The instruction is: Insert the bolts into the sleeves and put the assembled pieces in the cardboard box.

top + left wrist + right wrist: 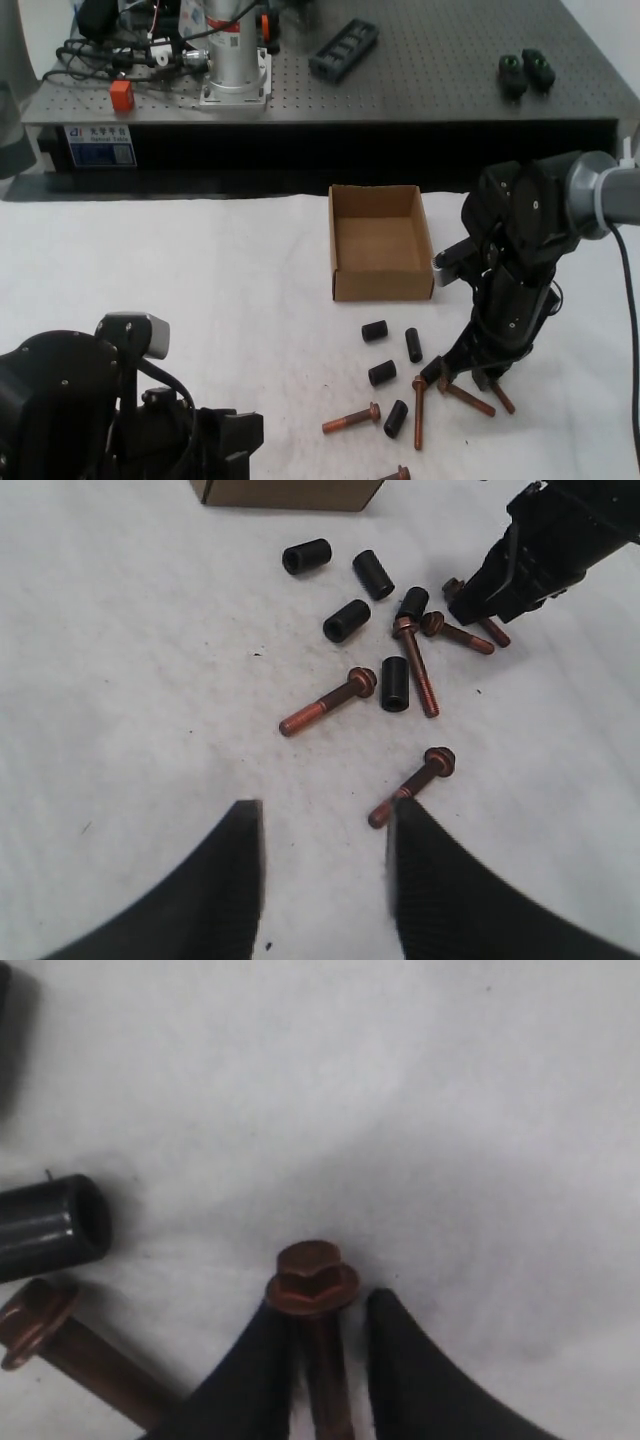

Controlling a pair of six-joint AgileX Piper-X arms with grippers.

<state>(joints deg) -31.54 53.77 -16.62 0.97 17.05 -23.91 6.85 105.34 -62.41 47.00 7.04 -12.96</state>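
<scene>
Bolts and black sleeves lie scattered on the white tabletop near the cardboard box. Your right claw straddles one copper bolt just under its flanged hex head, not yet clenched; your left claw hangs released. Stiff, light and smooth, it likely rolls: pinch mid-shank.
</scene>
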